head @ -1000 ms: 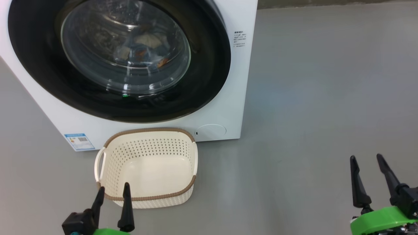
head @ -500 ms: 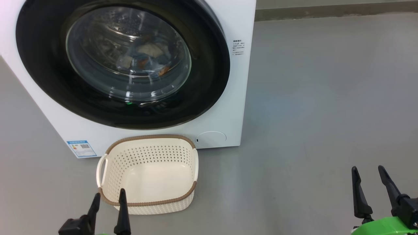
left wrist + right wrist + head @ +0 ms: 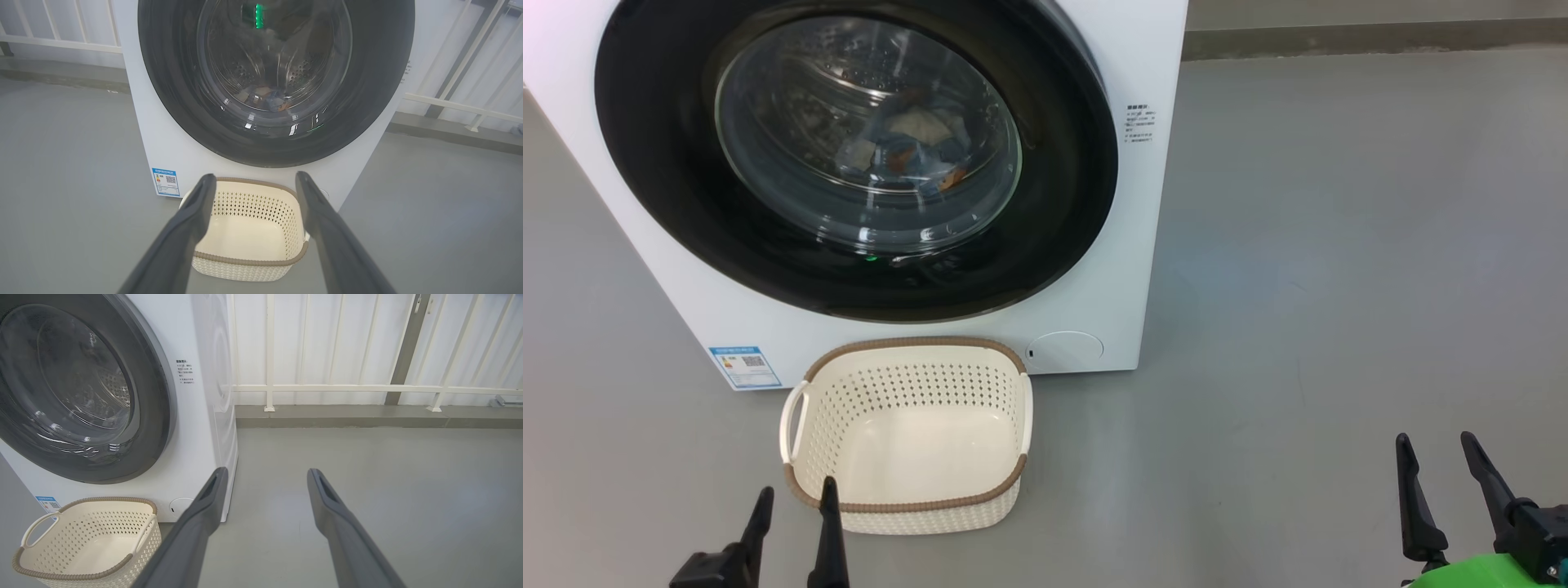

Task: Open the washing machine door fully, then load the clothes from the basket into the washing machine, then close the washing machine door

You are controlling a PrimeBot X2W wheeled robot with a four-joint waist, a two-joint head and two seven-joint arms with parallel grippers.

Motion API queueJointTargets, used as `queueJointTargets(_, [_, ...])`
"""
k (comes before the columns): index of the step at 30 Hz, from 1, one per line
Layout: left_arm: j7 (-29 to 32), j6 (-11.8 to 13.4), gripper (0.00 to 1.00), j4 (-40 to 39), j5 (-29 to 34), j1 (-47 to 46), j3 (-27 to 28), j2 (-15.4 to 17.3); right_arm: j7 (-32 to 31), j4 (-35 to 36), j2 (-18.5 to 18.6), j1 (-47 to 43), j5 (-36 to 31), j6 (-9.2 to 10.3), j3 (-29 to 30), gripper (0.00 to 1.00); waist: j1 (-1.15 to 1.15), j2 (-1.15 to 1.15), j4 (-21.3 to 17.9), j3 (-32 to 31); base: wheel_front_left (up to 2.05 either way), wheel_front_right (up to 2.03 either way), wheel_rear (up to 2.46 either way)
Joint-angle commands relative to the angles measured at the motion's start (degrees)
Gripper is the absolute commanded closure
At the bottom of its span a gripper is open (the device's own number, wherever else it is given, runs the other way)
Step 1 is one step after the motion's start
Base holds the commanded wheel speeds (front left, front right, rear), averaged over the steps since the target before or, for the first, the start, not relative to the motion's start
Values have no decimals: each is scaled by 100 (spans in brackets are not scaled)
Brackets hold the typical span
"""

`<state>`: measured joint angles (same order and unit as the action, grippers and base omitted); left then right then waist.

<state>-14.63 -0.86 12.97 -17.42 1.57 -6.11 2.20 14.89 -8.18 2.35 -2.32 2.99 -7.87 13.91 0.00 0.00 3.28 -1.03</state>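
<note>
Inside, blue clothes (image 3: 915,145) lie behind the shut glossy door (image 3: 662,188); left hand (image 3: 796,487) and right hand (image 3: 1435,438) gape.

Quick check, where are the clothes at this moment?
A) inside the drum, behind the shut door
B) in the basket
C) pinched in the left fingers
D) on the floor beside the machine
A: the clothes show through the glass of the washing machine door, which sits shut against the machine's front, and the basket on the floor in front holds nothing.
</note>
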Motion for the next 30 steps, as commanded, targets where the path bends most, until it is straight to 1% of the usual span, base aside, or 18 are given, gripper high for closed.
queueJointTargets(1, [-37, -7, 0, -154, 72, -59, 205, 67, 11, 115, 56, 96, -82, 38, -142, 0, 0, 0, 8, -2, 0, 0, 0])
queueJointTargets(16, [-37, 30, 0, -210, 94, -54, 226, 67, 11, 95, 54, 136, -60, 38, -179, 0, 0, 0, 128, 1, 0, 0, 0])
queueJointTargets(17, [0, 9, 100, -59, 5, 77, 25, 0, 0, -30, -2, 3, -38, 0, -23, 100, 0, 0, 128, 1, 0, 0, 0])
queueJointTargets(22, [20, 7, 100, 242, -38, 194, -19, -64, -36, -400, -86, -34, 0, -2, -12, 100, 0, 0, 130, 2, 0, 0, 0])
queueJointTargets(25, [54, -4, 100, 249, -158, 171, -2, -62, -91, -422, -84, -2, 132, -1, 6, 100, 1, 0, 127, 2, 0, 0, 0])
queueJointTargets(28, [103, -20, 100, 242, -338, 150, 32, -58, -154, -430, -81, 23, 351, 0, -7, 100, 11, 0, 110, -2, 0, 0, 0])
queueJointTargets(30, [136, -31, 100, 234, -458, 142, 53, -55, -184, -426, -78, 28, 499, 0, -26, 100, 12, 0, 102, -6, 0, 0, 0])
